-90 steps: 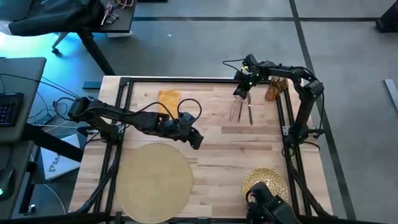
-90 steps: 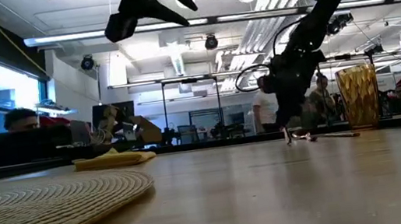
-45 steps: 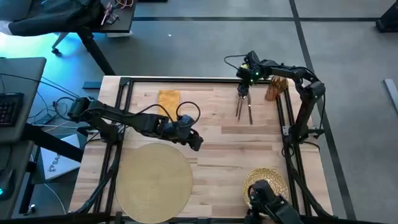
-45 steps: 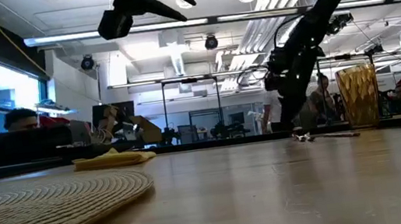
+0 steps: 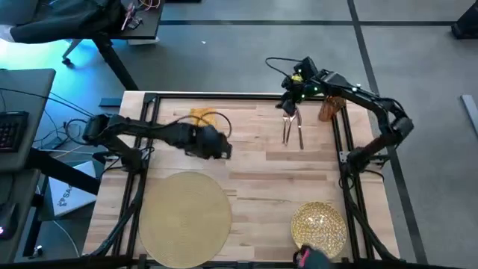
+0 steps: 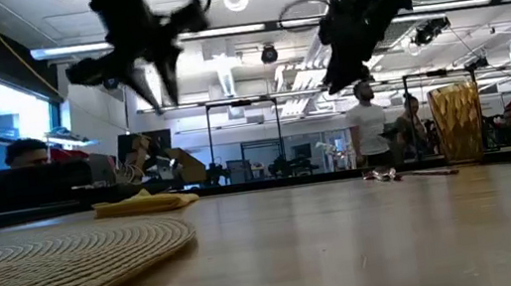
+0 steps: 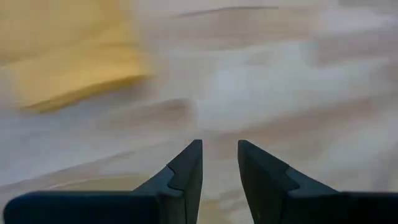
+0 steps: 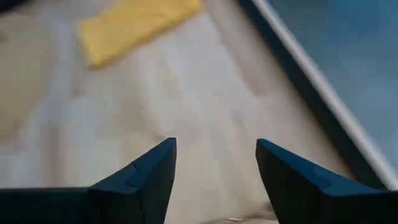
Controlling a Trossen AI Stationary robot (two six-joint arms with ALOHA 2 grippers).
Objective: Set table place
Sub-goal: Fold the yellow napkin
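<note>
On the table a round tan placemat lies near the front left and a gold plate near the front right. The yellow napkin lies flat at the far side. Copper cutlery lies beside the amber glass, which stands at the far right. My left gripper hovers open, just nearer than the napkin. My right gripper hangs open above the far end of the cutlery, well clear of the table.
A black frame edges the tabletop. Bare wood lies between the placemat and the cutlery. Beyond the table the low view shows people standing in the room. A dark object pokes in at the near edge by the plate.
My left gripper has gone toward the table's far-left, toward the napkin. My right gripper has risen from table height at the cutlery, which stays lying on the table. The dark object at the near edge has drawn back off the gold plate.
</note>
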